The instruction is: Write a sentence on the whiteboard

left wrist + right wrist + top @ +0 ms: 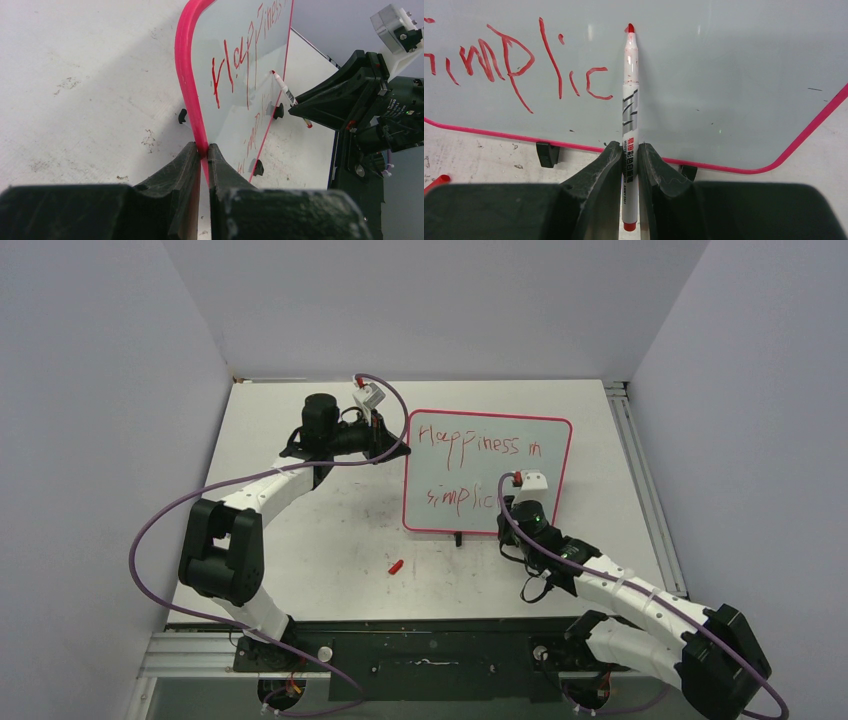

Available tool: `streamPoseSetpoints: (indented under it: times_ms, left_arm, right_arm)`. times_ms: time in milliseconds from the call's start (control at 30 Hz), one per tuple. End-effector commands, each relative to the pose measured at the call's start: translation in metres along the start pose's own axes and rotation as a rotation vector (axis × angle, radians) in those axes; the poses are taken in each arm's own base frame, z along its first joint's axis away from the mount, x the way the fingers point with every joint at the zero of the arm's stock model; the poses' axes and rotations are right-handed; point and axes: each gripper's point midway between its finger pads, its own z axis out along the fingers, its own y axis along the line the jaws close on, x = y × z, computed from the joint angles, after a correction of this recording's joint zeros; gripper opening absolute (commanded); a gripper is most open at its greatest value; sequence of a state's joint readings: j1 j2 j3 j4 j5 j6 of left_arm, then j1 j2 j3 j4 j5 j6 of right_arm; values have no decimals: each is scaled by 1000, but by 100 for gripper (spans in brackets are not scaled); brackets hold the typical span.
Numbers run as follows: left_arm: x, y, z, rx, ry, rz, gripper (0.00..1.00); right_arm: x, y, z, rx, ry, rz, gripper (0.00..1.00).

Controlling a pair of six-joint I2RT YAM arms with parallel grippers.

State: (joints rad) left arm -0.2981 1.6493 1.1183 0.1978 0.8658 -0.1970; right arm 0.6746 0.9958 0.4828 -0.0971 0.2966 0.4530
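I am looking at a white table (pixel 300 540). Its surface is scuffed, and my left wrist view shows faint grey specks and smudges (pixel 65 84) on it. The whiteboard (pixel 470 472) sits right of centre, over the middle to far part of the table, raised on small black clip feet (pixel 547 153). In the overhead view one foot pokes out from under its near edge. A small red piece (pixel 396 566) lies alone on the bare surface, near and just left of the board's near-left corner, not touching it. A metal rail (pixel 640 490) runs along the table's right edge. A dark plate (pixel 430 650) lies along the near edge.
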Motion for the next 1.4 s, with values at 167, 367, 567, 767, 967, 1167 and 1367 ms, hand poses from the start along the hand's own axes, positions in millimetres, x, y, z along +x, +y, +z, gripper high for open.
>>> streamPoseSetpoints:
  times_ms: [167, 367, 567, 767, 967, 1167, 1367]
  left_arm:
    - [-38, -20, -11, 38, -81, 112, 0]
    - [-39, -21, -12, 38, -84, 114, 0]
    - [-38, -20, -12, 37, -83, 112, 0]
    - [-37, -19, -11, 37, -79, 106, 0]
    - [-35, -18, -10, 37, -77, 103, 0]
    - [-36, -18, -10, 38, -78, 105, 0]
    - [-37, -19, -11, 37, -80, 107, 0]
  right_arm:
    - [-35, 2, -19, -35, -115, 37, 5]
    - [-10, -5, -15, -8, -41, 41, 5]
    - [9, -6, -12, -8, 7, 53, 5]
    - [15, -5, -7, -9, 29, 44, 5]
    - [19, -11, -3, 25, 44, 39, 5]
    - [19, -23, -5, 85, 43, 72, 5]
    - [18, -26, -5, 92, 44, 81, 5]
